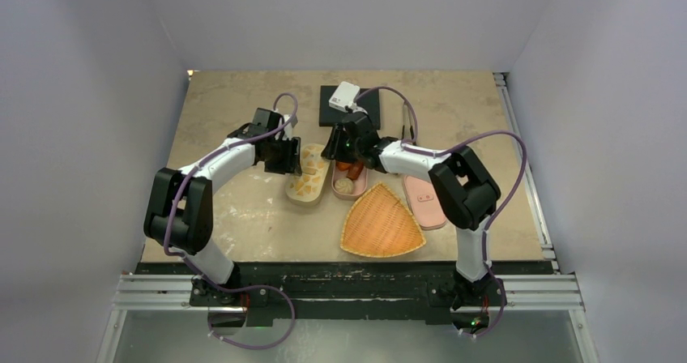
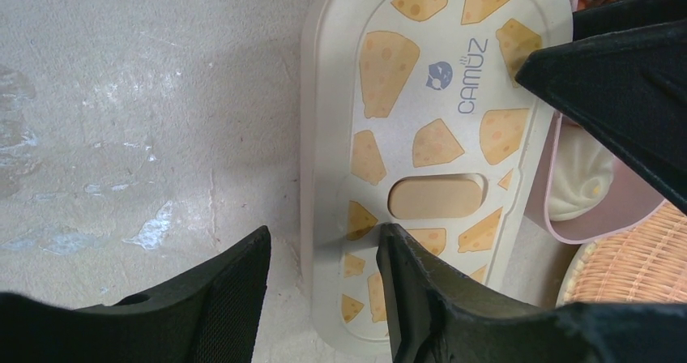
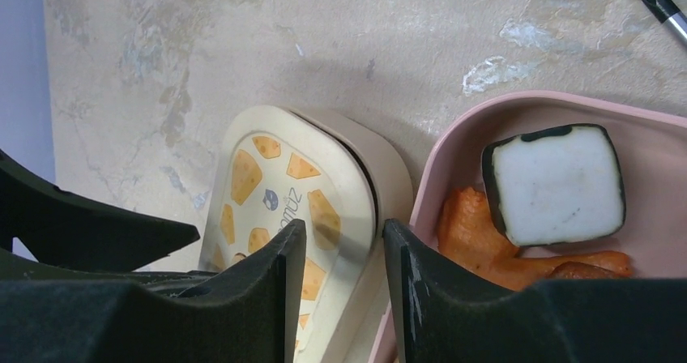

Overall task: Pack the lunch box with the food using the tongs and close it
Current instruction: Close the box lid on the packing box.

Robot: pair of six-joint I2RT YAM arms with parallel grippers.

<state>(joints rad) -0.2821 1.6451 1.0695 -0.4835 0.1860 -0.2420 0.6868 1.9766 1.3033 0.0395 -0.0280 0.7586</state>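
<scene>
Presumably to steady it, left gripper (image 2: 324, 233) sits half-wide astride the cheese-print box (image 2: 437, 144), lower centre; right gripper (image 3: 344, 229), narrower, straddles its other edge, grip unclear.

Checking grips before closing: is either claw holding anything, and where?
Left claw holds nothing, open astride the cheese-print box's side rim. Right claw at its corner: cannot tell.
</scene>
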